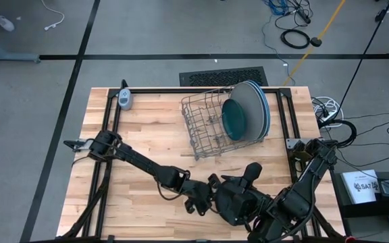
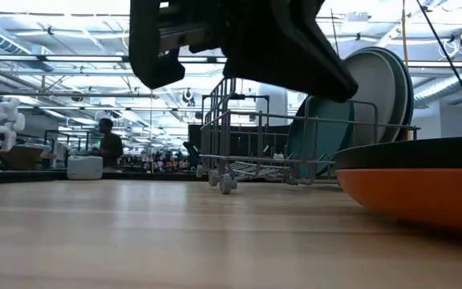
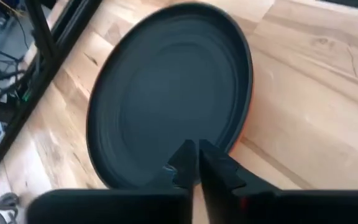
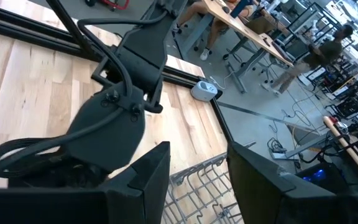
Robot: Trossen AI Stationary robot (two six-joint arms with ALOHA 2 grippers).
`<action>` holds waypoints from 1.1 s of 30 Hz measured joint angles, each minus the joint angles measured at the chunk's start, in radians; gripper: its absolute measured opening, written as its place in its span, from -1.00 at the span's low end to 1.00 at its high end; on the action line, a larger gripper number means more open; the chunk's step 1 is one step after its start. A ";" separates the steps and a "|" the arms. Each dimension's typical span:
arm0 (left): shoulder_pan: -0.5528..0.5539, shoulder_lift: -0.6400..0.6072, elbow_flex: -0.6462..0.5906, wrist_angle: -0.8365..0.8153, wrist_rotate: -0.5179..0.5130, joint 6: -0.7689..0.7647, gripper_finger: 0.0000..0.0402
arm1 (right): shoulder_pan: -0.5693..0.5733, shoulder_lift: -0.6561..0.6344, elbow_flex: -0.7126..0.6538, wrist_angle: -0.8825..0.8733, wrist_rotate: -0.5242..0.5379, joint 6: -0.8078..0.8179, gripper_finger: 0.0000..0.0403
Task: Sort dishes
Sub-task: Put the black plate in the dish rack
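A black plate (image 3: 166,93) lies on top of an orange plate (image 3: 251,106) on the table near its front edge; the stack also shows in the low view (image 2: 423,189) and the left wrist view. My left gripper (image 3: 193,154) is shut, with its tips over the black plate's rim on the left arm's side. My right gripper (image 4: 199,163) is open and empty above the stack (image 1: 252,173). A dark teal plate (image 1: 235,118) and large blue plates (image 1: 256,106) stand on edge in the grey wire rack (image 1: 204,125). My left gripper has its shut fingertips (image 3: 185,155) at the black plate's rim (image 3: 148,177), slanting down from the table's left. I cannot tell whether they touch it. The plate lies flat on the orange one.
A small white device (image 1: 125,98) lies at the table's far left corner. Black frame rails (image 1: 110,118) run along the table's left and right sides. Bare wood lies between the rack and the stack. People sit in the room beyond (image 2: 107,144).
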 joint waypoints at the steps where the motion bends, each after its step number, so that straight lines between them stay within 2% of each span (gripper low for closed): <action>1: 0.003 0.000 0.000 -0.009 0.003 0.000 -0.82 | 0.000 0.000 0.000 0.000 0.000 0.000 -0.24; 7: 0.006 0.000 -0.011 -0.009 0.012 0.009 -0.37 | 0.000 0.000 0.000 0.000 0.000 -0.001 -0.24; 11: 0.006 0.026 -0.011 -0.005 0.050 0.046 -0.19 | 0.000 0.000 0.000 0.000 0.000 -0.002 -0.24; 17: -0.020 0.087 -0.013 0.036 0.041 0.161 -0.16 | 0.000 0.000 0.000 -0.001 0.000 -0.003 -0.24; 22: -0.032 0.101 -0.013 0.121 -0.033 0.166 -0.16 | -0.001 0.000 0.000 -0.005 0.000 -0.002 -0.24; 26: -0.030 0.098 -0.011 0.157 -0.023 0.171 -0.16 | -0.001 0.000 0.000 -0.008 0.000 -0.001 -0.24; 29: -0.026 0.116 -0.010 0.162 0.038 0.187 -0.16 | 0.000 0.000 0.000 -0.008 0.000 -0.001 -0.24; 33: -0.026 0.143 -0.013 0.144 0.039 0.192 -0.16 | -0.003 0.000 0.000 -0.008 0.000 0.000 -0.24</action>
